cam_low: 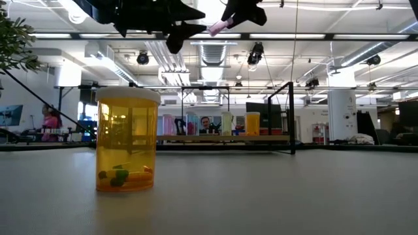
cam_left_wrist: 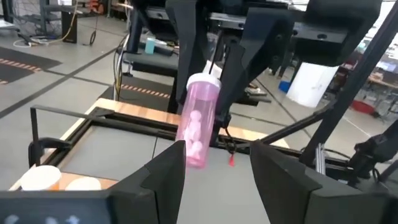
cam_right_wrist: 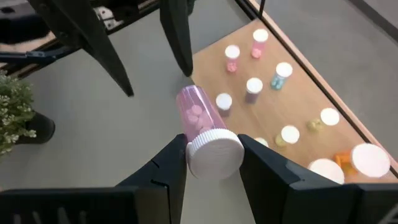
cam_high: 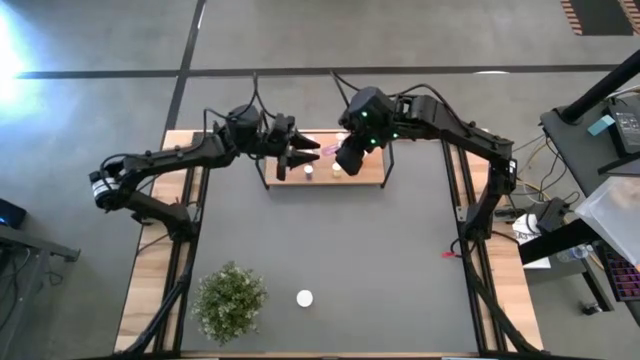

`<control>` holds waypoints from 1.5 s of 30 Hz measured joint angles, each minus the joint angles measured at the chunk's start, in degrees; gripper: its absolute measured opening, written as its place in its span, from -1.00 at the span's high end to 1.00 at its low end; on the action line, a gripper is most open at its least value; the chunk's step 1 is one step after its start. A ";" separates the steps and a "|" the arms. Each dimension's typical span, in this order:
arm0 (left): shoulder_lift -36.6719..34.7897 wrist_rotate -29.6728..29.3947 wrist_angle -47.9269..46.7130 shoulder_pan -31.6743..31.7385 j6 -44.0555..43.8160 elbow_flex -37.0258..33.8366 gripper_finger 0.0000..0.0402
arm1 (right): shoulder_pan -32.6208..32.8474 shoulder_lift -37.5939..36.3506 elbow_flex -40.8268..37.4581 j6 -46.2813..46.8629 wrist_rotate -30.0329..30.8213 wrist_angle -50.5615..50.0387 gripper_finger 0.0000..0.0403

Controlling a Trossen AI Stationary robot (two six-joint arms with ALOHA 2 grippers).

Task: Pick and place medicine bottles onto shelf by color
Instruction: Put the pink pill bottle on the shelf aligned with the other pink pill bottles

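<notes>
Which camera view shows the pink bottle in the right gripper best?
The right wrist view: the pink bottle shows whole, its cap between the right gripper fingers. The left wrist view shows its side; high and low views show a small pink bit.

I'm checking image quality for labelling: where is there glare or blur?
High view: bright glare at the left edge. Low view: ceiling lights behind leave the arms silhouetted; the orange bottle is sharp, the shelf behind soft. Right wrist view: the pink bottle is clear.

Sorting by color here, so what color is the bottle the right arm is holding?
Pink with a white cap, shown best in the right wrist view.
</notes>
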 joint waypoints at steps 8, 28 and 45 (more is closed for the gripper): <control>0.08 0.03 -7.27 -0.33 11.79 0.55 0.18 | 0.00 0.27 -0.02 0.71 -0.02 -2.00 0.39; -0.06 -25.06 -14.30 -6.62 27.11 0.79 0.18 | 0.00 4.31 -0.03 6.79 3.15 -0.91 0.39; -0.05 -35.81 -14.05 -9.90 27.67 2.79 0.18 | 0.28 4.31 -0.02 7.72 3.70 3.26 0.39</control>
